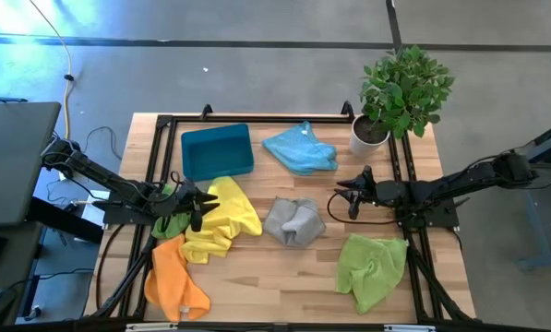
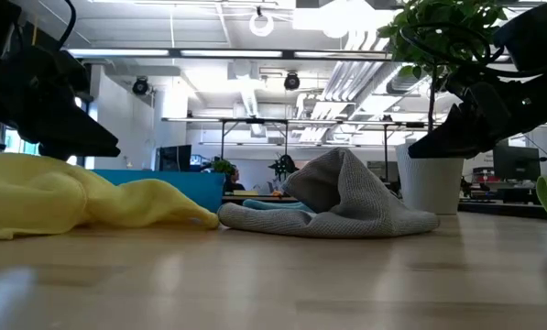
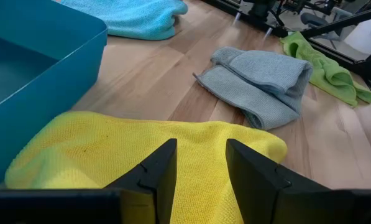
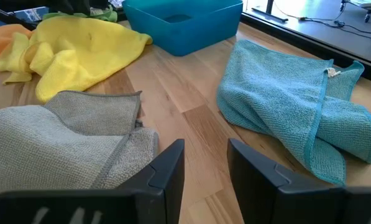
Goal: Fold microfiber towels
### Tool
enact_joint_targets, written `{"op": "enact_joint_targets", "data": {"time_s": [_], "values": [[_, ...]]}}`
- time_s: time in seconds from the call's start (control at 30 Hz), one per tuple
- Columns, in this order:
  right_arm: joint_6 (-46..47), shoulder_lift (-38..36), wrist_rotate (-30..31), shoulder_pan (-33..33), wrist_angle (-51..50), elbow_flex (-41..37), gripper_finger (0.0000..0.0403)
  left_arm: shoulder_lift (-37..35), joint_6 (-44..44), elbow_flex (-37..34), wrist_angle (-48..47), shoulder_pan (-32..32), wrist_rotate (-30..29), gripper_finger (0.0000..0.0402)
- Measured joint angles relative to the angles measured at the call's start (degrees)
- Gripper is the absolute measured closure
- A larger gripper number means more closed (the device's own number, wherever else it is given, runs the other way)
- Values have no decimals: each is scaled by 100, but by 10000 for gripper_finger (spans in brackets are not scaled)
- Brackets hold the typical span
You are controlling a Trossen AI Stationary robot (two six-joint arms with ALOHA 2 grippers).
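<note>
Teal tray (image 1: pixel 217 150) — nothing inside; yellow towel (image 1: pixel 221 217) beside it.

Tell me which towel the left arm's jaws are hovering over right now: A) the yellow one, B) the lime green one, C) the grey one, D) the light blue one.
A: the left wrist view shows the left gripper with its jaws apart and empty directly above the yellow towel, and the high view puts that gripper at the same towel's edge.
</note>
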Motion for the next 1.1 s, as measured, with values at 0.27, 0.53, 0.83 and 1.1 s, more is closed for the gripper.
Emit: {"op": "enact_joint_targets", "data": {"time_s": [0.27, 0.53, 0.83, 1.1], "values": [[0, -1, 1, 1, 1, 0, 289, -2, 0, 1, 1, 1, -2, 273], [0, 2, 0, 0, -1, 0, 289, 0, 0, 1, 16, -1, -34, 273], [0, 2, 1, -1, 1, -2, 289, -2, -2, 0, 62, 1, -24, 273], [0, 2, -2, 2, -1, -2, 289, -2, -19, 0, 1201, 1, -1, 273]]}}
